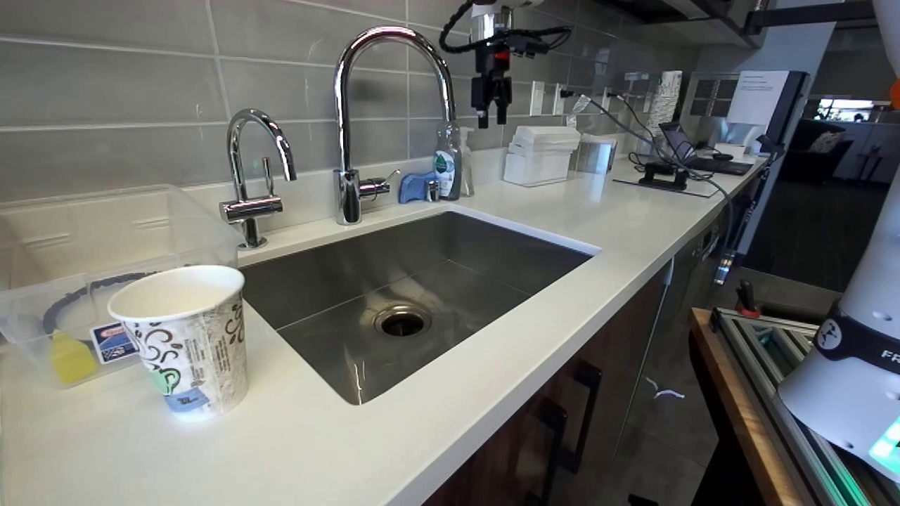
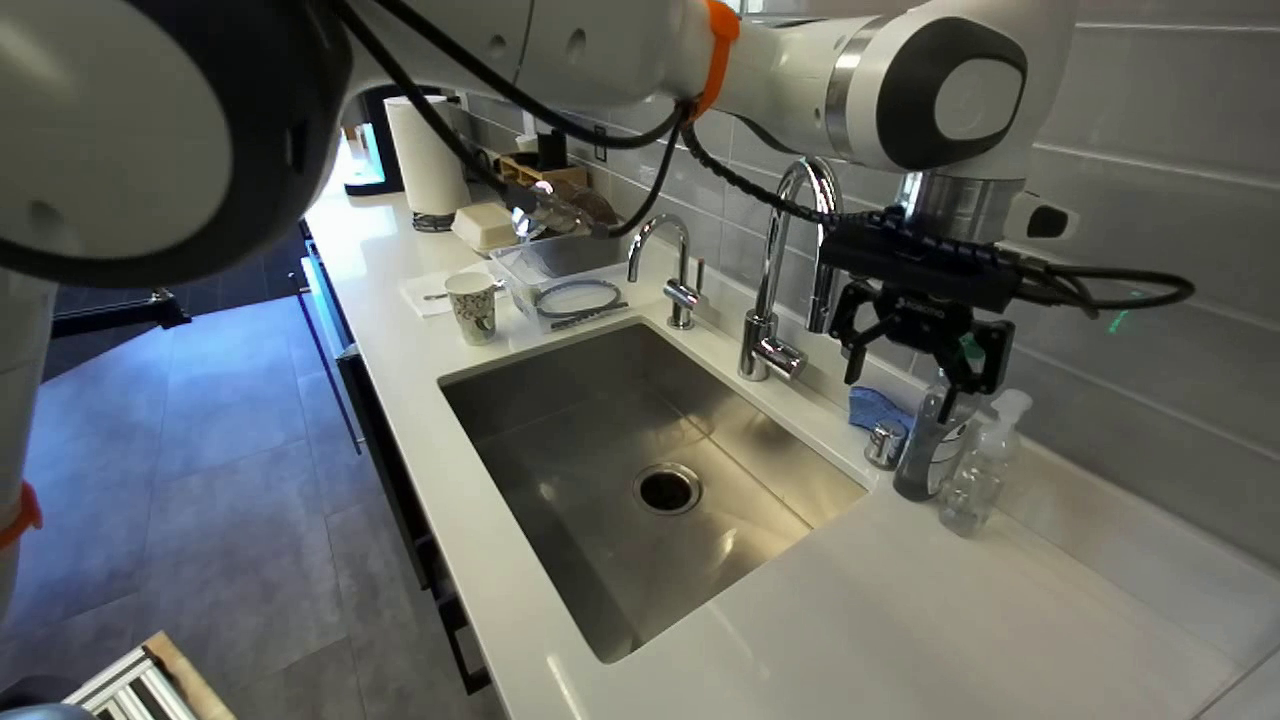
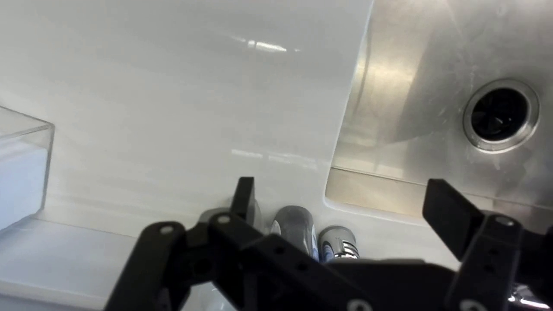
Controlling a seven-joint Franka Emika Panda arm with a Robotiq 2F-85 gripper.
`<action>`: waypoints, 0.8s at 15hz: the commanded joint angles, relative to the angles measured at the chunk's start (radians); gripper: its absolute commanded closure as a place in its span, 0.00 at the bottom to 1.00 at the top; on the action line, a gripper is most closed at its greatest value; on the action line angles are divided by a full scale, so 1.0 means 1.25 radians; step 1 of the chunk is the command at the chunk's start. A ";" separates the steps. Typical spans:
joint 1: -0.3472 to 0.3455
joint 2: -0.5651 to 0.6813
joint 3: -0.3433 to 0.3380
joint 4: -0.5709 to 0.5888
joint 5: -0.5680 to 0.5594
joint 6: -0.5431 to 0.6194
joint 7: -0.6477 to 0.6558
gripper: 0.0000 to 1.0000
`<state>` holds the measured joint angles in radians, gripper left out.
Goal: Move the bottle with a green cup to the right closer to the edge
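The black gripper (image 1: 492, 121) hangs in the air, its two fingers (image 3: 245, 194) spread wide, at about one o'clock from the small see-through bottle with the green cap (image 1: 446, 167) in an exterior view. That bottle stands straight by a corner of the shiny gray metal sink (image 1: 394, 260), just beside the slim clear pump bottle (image 2: 978, 485). The straight off-white stone edge (image 1: 598, 323) is well apart from it, between four and five o'clock.

Grey tiled wall (image 1: 281, 77); floor (image 2: 230, 370) lit bluish.
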<state>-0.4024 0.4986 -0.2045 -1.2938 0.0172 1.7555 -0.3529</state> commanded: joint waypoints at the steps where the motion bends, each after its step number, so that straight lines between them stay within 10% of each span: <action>1: -0.027 0.078 0.021 0.123 0.097 -0.047 0.109 0.00; 12: -0.030 0.152 0.025 0.242 0.154 0.120 0.184 0.00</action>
<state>-0.4319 0.6401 -0.1817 -1.0417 0.1912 1.8752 -0.1262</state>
